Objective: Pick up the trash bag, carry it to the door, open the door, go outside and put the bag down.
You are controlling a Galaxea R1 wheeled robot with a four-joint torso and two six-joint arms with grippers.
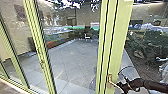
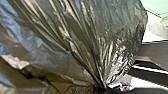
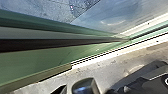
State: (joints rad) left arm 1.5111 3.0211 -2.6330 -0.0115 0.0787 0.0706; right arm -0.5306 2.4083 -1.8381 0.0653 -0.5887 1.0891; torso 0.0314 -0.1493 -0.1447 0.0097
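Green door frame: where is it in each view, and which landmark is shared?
Head view: green frame uprights either side of centre; the wider, with a handle, is right.
Right wrist view: green frame, alongside grey paving.
Left wrist view: cannot tell; a pale green patch beyond the trash bag.
Landmark, head and right wrist: grey paving.

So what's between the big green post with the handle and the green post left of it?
In the head view, what looks like glass, with grey paving beyond and something small and white far back.
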